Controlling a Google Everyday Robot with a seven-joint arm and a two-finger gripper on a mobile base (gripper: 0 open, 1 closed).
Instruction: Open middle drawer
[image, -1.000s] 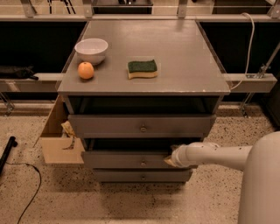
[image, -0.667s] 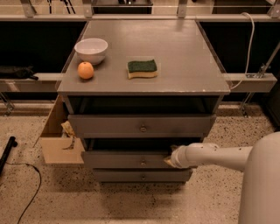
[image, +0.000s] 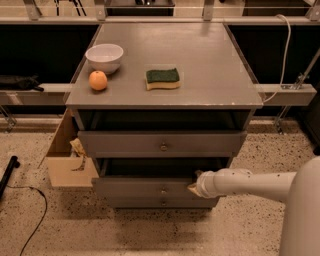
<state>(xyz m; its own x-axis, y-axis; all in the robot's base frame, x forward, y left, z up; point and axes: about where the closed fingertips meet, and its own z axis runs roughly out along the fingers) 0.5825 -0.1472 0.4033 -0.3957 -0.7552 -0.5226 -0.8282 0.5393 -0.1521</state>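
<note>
Drawer moved a little further open; hand (image: 193, 188) at middle drawer (image: 140, 189)

floor: speckled beige terrazzo (image: 150, 235), shadow pooled in front of the cabinet
furniture: grey drawer cabinet (image: 87, 120) at centre, flat grey surface (image: 210, 60) on top
behind: dark recesses, pale horizontal rail (image: 287, 95) on both sides
left: open cardboard box (image: 65, 167) against the cabinet, black cable (image: 30, 220) on the floor
right rear: white cord (image: 286, 45) hanging down
light: dim, even
gripper (image: 193, 188): low at the cabinet's right front
</note>
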